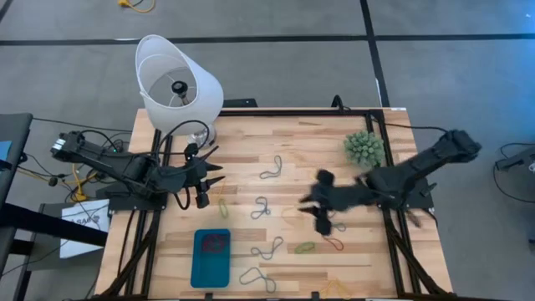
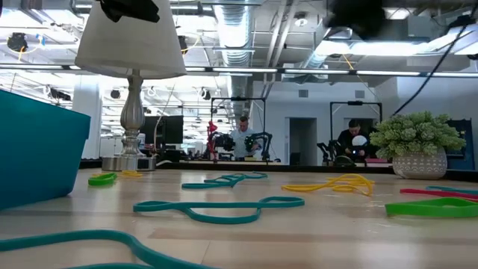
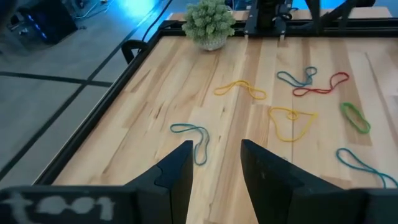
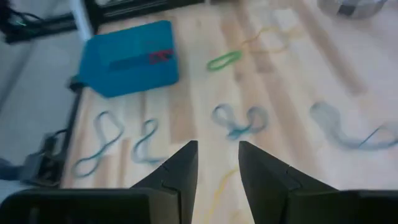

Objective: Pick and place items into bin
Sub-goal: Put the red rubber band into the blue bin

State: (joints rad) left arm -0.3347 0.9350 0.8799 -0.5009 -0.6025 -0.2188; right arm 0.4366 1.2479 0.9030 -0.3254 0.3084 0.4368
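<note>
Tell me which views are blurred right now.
Right wrist view: soft all over, the rubber bands smeared. High view: the right gripper is motion-blurred. Low view: the nearest teal band is out of focus. Left wrist view: sharp.

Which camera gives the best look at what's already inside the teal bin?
The high view: it looks straight down into the bin, showing a red band inside. The right wrist view shows it slanted and blurred, the low view only its outer wall, the left wrist view nothing.
</note>
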